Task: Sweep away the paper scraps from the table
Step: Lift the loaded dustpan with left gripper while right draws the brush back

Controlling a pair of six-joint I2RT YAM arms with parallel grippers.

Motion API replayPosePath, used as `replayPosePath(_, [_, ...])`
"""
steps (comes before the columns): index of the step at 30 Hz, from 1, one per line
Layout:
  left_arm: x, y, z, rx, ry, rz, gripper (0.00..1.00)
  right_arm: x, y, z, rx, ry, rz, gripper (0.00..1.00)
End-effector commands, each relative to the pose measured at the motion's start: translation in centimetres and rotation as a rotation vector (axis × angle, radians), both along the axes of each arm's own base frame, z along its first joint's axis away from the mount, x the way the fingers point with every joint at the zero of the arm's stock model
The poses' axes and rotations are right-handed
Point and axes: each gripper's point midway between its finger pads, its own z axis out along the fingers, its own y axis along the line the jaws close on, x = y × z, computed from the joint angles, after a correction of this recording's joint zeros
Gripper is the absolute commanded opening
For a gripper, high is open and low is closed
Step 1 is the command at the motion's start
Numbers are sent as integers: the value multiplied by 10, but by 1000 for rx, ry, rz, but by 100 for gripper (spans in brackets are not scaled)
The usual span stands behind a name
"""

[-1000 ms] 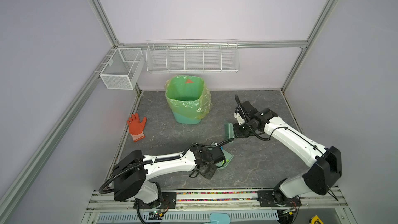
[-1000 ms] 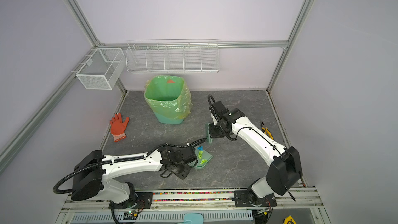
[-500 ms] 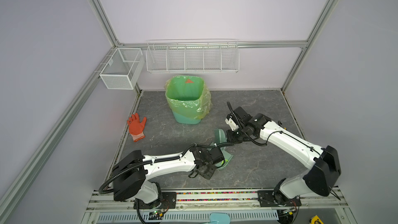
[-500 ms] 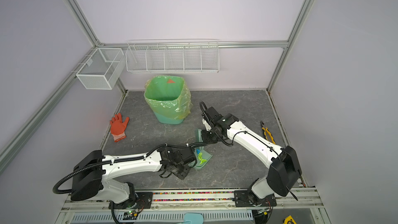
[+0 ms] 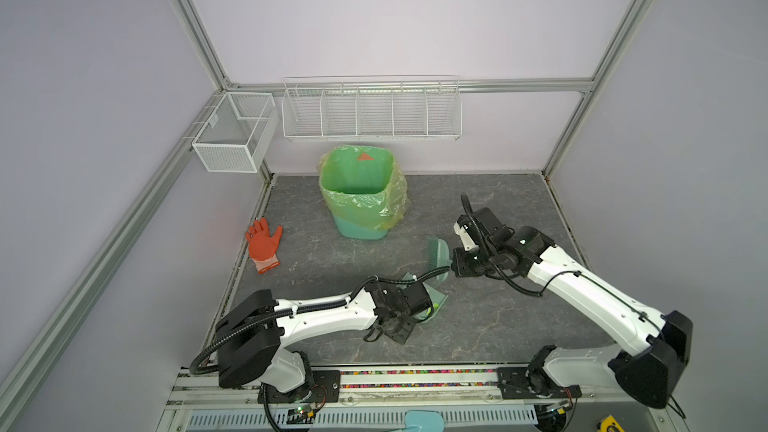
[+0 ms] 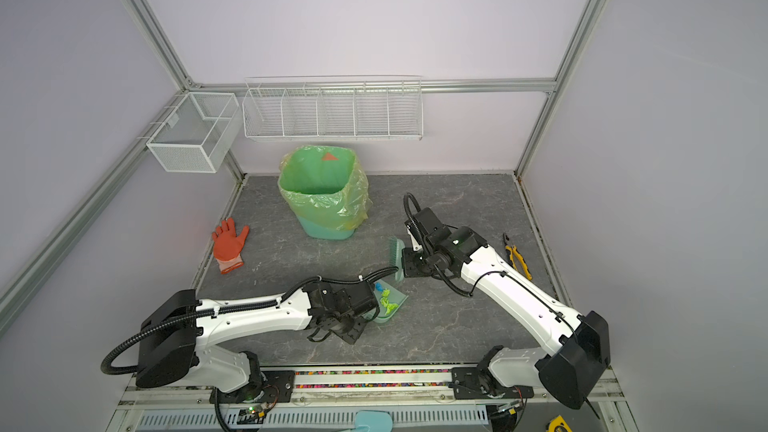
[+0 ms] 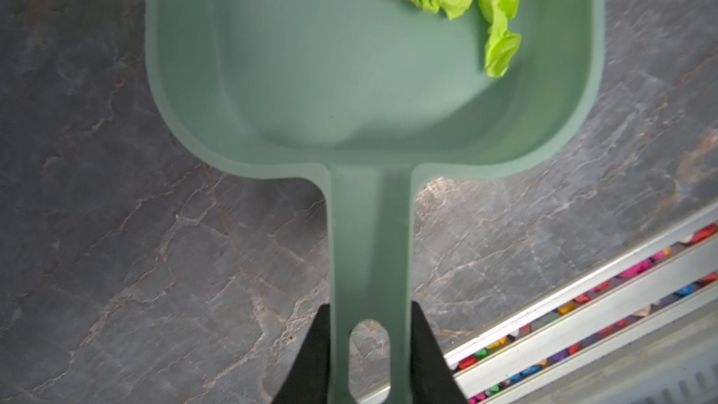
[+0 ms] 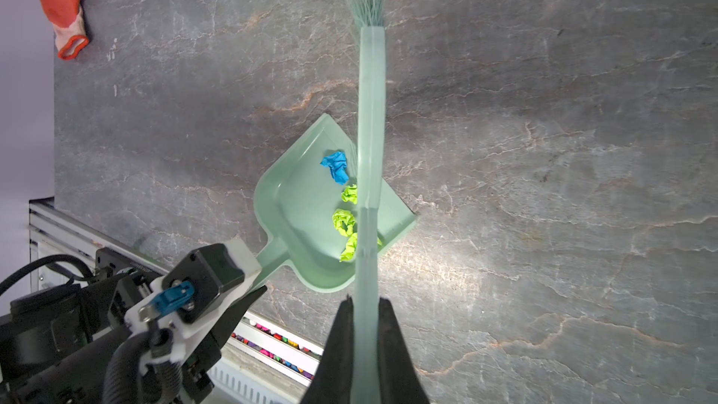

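Listing what I can see from where I stand.

Item: paper scraps [image 8: 345,221]. One blue wad [image 8: 336,167] and a few lime ones lie in the dustpan [image 8: 295,204], bunched toward its open lip. I see none loose on the table [image 5: 498,317].
Item: left gripper [image 7: 370,343]. It is clamped on the far end of the dustpan's handle.
Item: right gripper [image 8: 367,343]. It is clenched on the handle of the brush [image 8: 372,110], which crosses above the pan with its bristles toward the bin [image 5: 361,201].

Hazards, as I judge them:
- The scraps sit close to the lip, so any forward tilt on the lift would likely roll them back onto the table.
- A grip so far out on the handle gives leverage, and the pan may twist between the jaws.
- The brush over the pan could flick a light wad out if it dips or swings.
- The bin's loose liner [image 5: 390,205] could snag the pan's edge when it tips.
- The orange glove [image 5: 264,243] and pliers [image 6: 515,257] lie well apart and are unlikely to interfere.

Writing: none legible. No brand shows on pan, brush or bin. There is a red triangular mark [image 5: 365,156] inside the liner, with no text made out.
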Motion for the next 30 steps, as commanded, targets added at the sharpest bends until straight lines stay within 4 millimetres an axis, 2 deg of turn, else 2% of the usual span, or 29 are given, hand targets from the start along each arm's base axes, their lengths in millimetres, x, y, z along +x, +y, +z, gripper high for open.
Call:
replayPosePath(1, [10,0,8,-17,-50,18,0,3,-12,-2,-14,-7,-51,7])
replayPosePath(16, [27,-5,9,-90,-159,51,0,9,-44,-5,-21,-37,-145,7])
replayPosePath(20, [29,-4,15,-103,-177,58,0,11,-49,-4,-21,-49,-165,7])
replayPosePath(24, [33,-4,33,-131,-213,65,0,11,-56,-4,-26,-54,-183,7])
replayPosePath(30, [41,-10,70,-196,-272,73,0,12,-63,-5,-26,-59,-210,7])
